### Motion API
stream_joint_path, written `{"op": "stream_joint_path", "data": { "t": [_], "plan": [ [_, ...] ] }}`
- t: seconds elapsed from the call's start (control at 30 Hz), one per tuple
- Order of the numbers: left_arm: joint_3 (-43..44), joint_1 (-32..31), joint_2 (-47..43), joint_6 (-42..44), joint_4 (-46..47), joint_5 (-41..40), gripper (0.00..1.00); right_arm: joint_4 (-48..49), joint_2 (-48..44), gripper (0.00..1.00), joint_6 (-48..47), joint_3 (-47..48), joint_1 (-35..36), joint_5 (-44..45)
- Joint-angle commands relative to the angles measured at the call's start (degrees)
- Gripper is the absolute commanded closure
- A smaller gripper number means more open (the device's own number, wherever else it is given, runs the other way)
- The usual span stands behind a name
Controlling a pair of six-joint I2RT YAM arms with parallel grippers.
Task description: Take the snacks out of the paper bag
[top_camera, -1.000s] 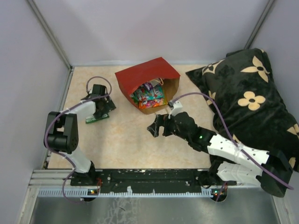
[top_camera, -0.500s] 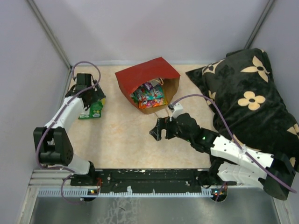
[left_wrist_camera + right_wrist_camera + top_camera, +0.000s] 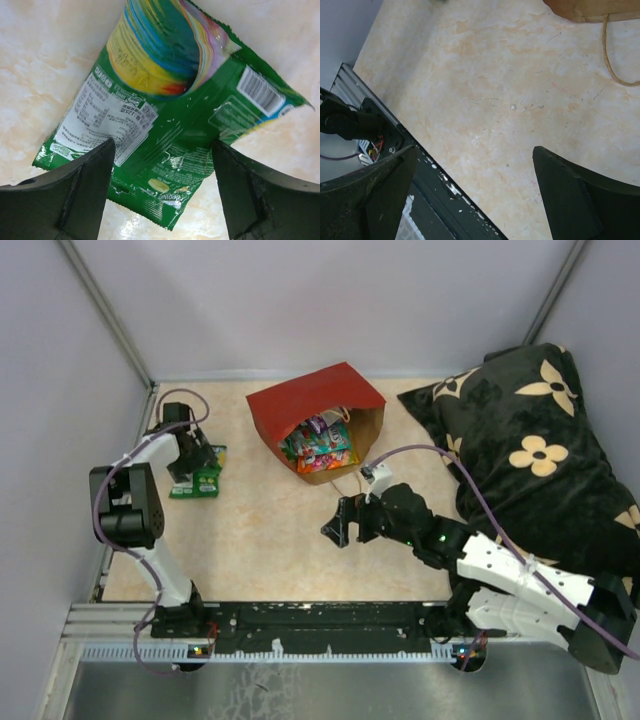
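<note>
Top view: a beige marbled worktop (image 3: pixel 260 530) between pale walls (image 3: pixel 300 300), with a metal rail (image 3: pixel 300 618) at its near edge. The bag (image 3: pixel 300 405) lies on its side far centre, snacks (image 3: pixel 318 445) in its mouth. A pillow (image 3: pixel 530 450) lies right.

Left wrist: the left claw (image 3: pixel 161 147) is spread over a green packet (image 3: pixel 170 125) lying flat at the left.

Right wrist: the right claw (image 3: pixel 474 150) is spread and empty over bare worktop, near the bag's handle (image 3: pixel 610 55).

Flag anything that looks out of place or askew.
The paper bag lies tipped on its side, snacks crowding its open mouth. A black flowered pillow sits far right, odd among snacks.
</note>
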Motion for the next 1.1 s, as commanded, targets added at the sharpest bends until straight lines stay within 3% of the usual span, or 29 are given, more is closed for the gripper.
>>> {"op": "stream_joint_path", "data": {
  "t": [0.0, 0.23, 0.5, 0.73, 1.07],
  "plan": [
    [1.82, -0.25, 3.8, -2.25, 1.61, 4.93, 0.17, -0.73, -3.57, 0.01, -0.71, 1.8, -0.42, -0.74],
    [10.23, -0.17, 10.93, -3.58, -1.32, 0.24, 0.15, -2.42, -4.47, 0.01, -1.52, 1.35, -0.43, -0.08],
    [30.61, 1.77, 22.64, -2.3, -7.55, -0.72, 0.14, -2.1, -2.61, 0.01, -2.99, 1.41, -0.43, -0.18],
    [41.46, 3.79, 30.95, -0.25, -7.12, -0.96, 0.12, -0.44, 1.61, 0.01, -4.82, 2.22, -0.71, -1.19],
    [49.82, 7.56, 35.57, 5.45, -5.06, 1.89, 0.11, 2.09, 6.59, 0.01, -6.63, 2.56, -1.53, -3.96]
  ]
}}
